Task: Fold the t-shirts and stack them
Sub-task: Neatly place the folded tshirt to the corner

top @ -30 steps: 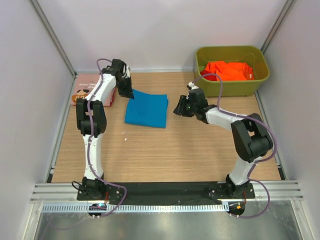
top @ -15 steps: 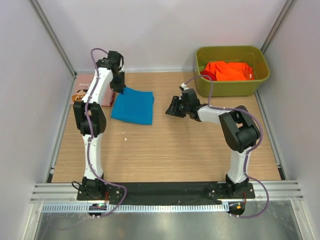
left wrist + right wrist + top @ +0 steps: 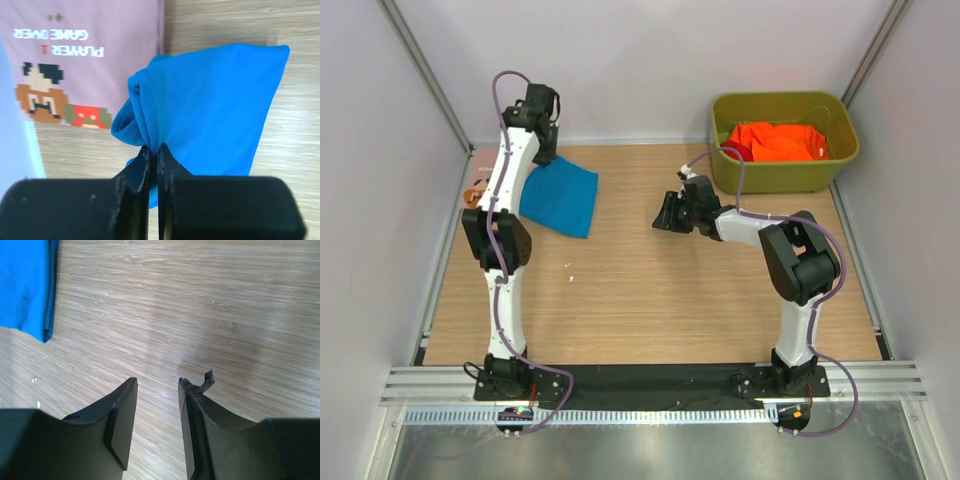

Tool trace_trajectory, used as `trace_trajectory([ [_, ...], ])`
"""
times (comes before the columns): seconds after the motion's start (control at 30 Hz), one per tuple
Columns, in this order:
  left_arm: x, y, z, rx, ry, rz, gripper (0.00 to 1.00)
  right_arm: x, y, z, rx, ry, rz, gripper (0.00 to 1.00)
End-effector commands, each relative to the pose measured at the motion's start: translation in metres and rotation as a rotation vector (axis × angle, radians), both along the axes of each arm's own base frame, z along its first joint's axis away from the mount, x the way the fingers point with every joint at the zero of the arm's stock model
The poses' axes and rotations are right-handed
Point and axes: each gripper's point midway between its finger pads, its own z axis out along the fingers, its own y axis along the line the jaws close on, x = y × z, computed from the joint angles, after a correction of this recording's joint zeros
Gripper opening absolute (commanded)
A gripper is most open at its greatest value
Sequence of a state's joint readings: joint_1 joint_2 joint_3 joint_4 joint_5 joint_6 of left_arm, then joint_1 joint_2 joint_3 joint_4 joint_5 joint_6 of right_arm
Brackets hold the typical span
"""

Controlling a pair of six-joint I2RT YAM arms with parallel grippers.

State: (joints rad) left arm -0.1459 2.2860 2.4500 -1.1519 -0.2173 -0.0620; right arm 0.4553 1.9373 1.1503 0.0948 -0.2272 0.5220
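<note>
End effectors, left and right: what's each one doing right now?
Left end effector: shut on the bright blue cloth t-shirt.
Right end effector: open, holding nothing.

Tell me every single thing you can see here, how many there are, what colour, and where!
blue t-shirt: one, bright blue, folded, at the far left of the table, one corner pinched and bunched up
pink t-shirt: one, pink with a pixel cartoon print, flat at the table's left edge beside the blue one
orange t-shirts: number unclear, orange-red, heaped in the bin
bin: one, olive green, far right corner
table: one, light wood, under everything
crumbs: a few, white, on the wood near the middle
left gripper: one, black, shut on the blue t-shirt
right gripper: one, black, open and empty, over bare wood
</note>
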Motion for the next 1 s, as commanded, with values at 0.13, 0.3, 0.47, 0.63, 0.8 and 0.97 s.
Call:
trace_trajectory([
  [0.13, 0.014, 0.039, 0.071, 0.151, -0.201, 0.036, 0.0, 0.016, 0.002, 0.049, 0.018, -0.122, 0.002, 0.45],
  [0.3, 0.021, 0.056, 0.084, 0.208, -0.236, 0.031, 0.0, 0.017, -0.003, 0.054, 0.006, -0.134, -0.007, 0.45],
  [0.47, 0.034, 0.074, 0.097, 0.222, -0.299, 0.027, 0.0, 0.02, -0.005, 0.051, -0.011, -0.132, -0.014, 0.45],
  [0.63, 0.061, 0.1, 0.106, 0.212, -0.402, 0.058, 0.0, 0.026, -0.004, 0.035, -0.028, -0.109, -0.019, 0.45],
  [0.8, 0.088, 0.134, 0.086, 0.187, -0.458, 0.099, 0.0, 0.03, -0.005, 0.018, -0.054, -0.082, -0.022, 0.45],
  [0.97, 0.103, 0.167, 0.043, 0.245, -0.396, 0.12, 0.0, 0.036, -0.006, 0.006, -0.073, -0.066, -0.029, 0.45],
])
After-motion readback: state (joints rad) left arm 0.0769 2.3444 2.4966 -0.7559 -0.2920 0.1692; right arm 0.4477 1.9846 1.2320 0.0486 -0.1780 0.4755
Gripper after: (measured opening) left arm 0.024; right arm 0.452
